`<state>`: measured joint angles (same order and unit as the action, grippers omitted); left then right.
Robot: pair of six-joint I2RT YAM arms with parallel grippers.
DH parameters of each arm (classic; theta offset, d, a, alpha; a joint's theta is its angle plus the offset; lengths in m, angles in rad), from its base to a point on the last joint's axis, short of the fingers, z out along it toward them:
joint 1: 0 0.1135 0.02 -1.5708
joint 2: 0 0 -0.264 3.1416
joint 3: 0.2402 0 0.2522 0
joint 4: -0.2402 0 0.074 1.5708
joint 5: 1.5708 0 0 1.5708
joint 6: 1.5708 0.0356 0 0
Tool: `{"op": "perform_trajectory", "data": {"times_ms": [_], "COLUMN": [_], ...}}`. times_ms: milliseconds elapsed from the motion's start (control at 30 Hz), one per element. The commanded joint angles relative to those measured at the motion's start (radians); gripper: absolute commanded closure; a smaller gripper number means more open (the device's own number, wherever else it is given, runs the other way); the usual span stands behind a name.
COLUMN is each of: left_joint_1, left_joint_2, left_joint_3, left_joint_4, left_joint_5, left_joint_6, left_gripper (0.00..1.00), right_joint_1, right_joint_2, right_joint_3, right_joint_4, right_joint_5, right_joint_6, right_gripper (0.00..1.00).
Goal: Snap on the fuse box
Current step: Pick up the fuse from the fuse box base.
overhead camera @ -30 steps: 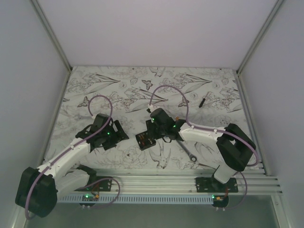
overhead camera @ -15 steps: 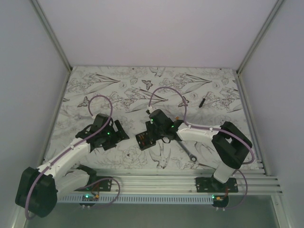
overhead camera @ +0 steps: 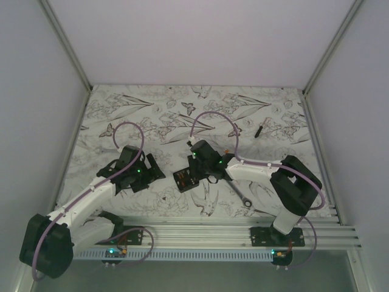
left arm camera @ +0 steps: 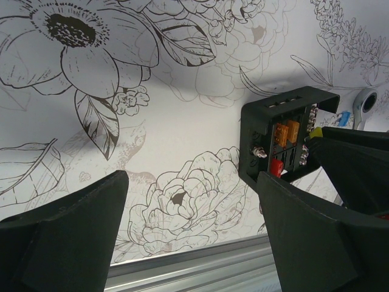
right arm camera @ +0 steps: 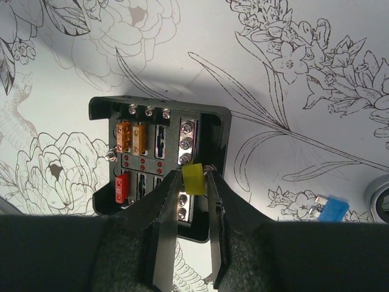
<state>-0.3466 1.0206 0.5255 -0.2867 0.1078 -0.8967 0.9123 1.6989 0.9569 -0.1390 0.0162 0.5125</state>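
- Flat on floral mat [overhead camera: 121, 121]: fuse box [right arm camera: 161, 161], black, square, open side up, near-centre of table, btwn the two arms.
- In top view, same box [overhead camera: 187, 179] just at R arm's wrist, partly under it.
- Inside: two orange fuses [right arm camera: 132, 139] upright in upper-left slots, one red fuse [right arm camera: 121, 187] below them, row of silver screws along top and down the middle.
- Directly over box's right-hand half: R gripper [right arm camera: 193, 182], jaws narrow, pinching yellow fuse [right arm camera: 193, 178] at the fingertips.
- Yellow fuse held above the row of screws; not seated.
- To the box's left, close to it: L gripper [left arm camera: 193, 176], jaws wide, nothing btwn them, hovering low over bare mat.
- From L wrist cam, box [left arm camera: 285, 137] ahead and right, R fingers partly covering its near side.
- Just beside box on R side: loose blue fuse [right arm camera: 333, 210] on mat.
- Near that: wrench [overhead camera: 240, 193], silver, lying diagonally under R forearm.
- Far off toward back-right of mat: thin black stick [overhead camera: 259, 129], alone.
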Motion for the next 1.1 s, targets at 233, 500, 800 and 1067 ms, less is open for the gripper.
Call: {"op": "perform_trajectory", "data": {"times_ms": [233, 500, 800, 1067], "left_joint_1": [0.006, 0.008, 0.007, 0.005], "left_joint_2": [0.012, 0.009, 0.015, -0.025], "left_joint_3": [-0.005, -0.003, 0.004, 0.001], "left_joint_4": [-0.021, -0.02, -0.015, 0.094], "left_joint_5": [0.019, 0.024, 0.042, 0.149], "left_joint_6": [0.007, 0.007, 0.003, -0.051], "left_gripper": [0.1, 0.1, 0.1, 0.16], "right_joint_1": [-0.006, -0.006, -0.004, -0.003], "right_joint_2": [-0.032, -0.066, -0.079, -0.124], "right_joint_3": [0.002, 0.001, 0.004, -0.039], "right_joint_4": [0.006, 0.008, 0.021, 0.146], "right_joint_5": [-0.002, -0.007, -0.014, -0.056], "right_joint_6": [0.002, 0.001, -0.016, -0.001], "right_gripper": [0.78, 0.84, 0.9, 0.89]}}
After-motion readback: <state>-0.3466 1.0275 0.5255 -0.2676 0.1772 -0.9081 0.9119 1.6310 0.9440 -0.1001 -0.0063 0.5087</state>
